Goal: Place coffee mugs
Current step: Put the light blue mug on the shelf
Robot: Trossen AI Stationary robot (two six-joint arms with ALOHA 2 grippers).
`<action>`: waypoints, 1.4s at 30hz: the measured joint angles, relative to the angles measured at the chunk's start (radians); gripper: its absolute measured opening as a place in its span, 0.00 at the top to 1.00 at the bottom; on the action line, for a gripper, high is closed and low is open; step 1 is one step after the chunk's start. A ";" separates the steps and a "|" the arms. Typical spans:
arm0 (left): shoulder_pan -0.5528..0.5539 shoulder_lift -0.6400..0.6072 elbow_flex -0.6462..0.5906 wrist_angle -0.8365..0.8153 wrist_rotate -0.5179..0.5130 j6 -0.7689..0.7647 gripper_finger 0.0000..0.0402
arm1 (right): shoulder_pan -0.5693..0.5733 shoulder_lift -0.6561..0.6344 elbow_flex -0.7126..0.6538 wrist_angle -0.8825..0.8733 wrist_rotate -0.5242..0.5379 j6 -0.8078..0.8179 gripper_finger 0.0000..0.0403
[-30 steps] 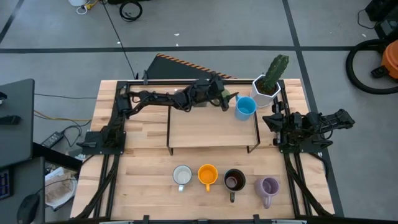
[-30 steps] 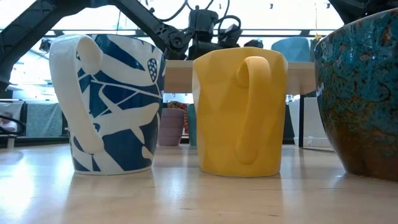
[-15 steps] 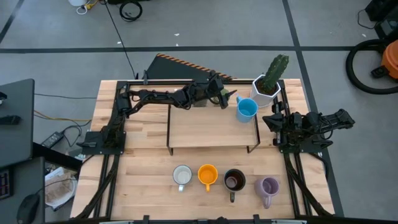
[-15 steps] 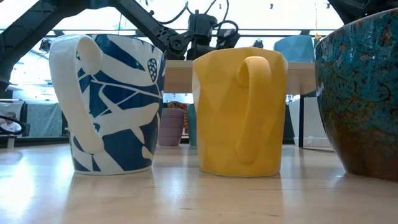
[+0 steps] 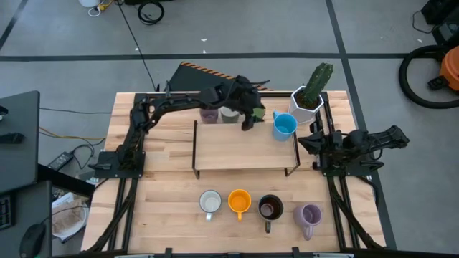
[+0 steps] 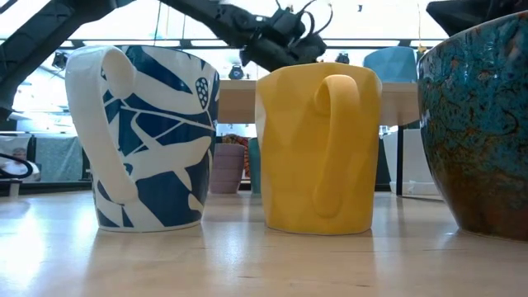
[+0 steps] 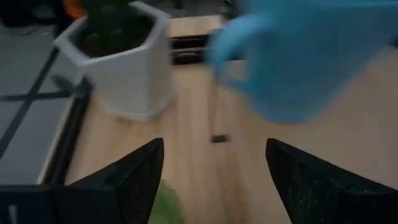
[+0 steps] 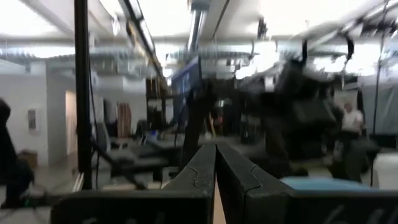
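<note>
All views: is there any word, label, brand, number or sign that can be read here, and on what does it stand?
None can be read.
The white and blue mug carries only a leaf pattern, no lettering.
The yellow mug is plain.
The white cactus pot shows no label.
The room behind is too blurred to read.

A grey concrete floor (image 5: 237, 29) with dark seam lines surrounds the wooden table (image 5: 158, 193), cables trailing across it. A black desk (image 5: 18, 136) stands at one side (a round orange-and-black machine (image 5: 437, 72) opposite). Bright ceiling lights (image 8: 280, 18) glare beyond.
</note>
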 joint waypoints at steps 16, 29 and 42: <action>-0.043 -0.009 0.003 -0.001 -0.076 0.038 0.28 | 0.000 0.303 0.114 -0.153 0.043 0.051 0.96; -0.043 -0.009 0.003 0.155 -0.233 -0.010 0.28 | 0.000 0.512 0.188 -0.137 0.186 0.046 0.96; -0.041 -0.007 0.003 0.218 -0.248 -0.010 0.28 | -0.055 0.533 0.189 -0.117 0.245 0.053 0.96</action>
